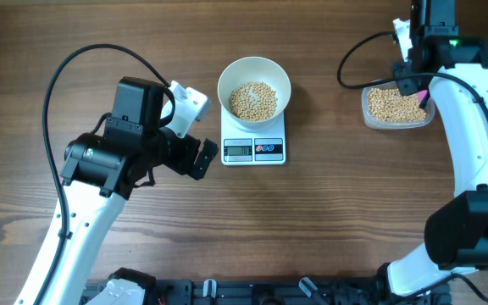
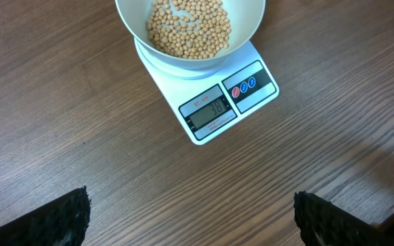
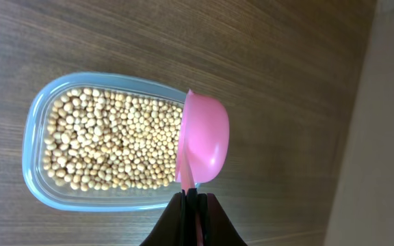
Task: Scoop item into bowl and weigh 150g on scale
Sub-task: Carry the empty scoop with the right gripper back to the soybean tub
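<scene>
Left jaws are spread wide, holding nothing, left of the scale [image 1: 254, 150]. Right jaws pinch the pink scoop [image 3: 202, 145] by its handle over the tub [image 3: 33, 137], upper right. Beans [image 1: 253, 100] lie in the bowl [image 1: 271, 68] on the scale.

From here I can't read the scale's [image 1: 253, 149] digits overhead, the bowl's [image 2: 252, 31] far rim is cut off by the left wrist view's top edge, the left gripper [image 2: 191, 222] shows only fingertips [image 2: 63, 219] at its bottom corners, and the pink scoop [image 3: 207, 140] hides one end of the tub [image 3: 31, 147].
</scene>
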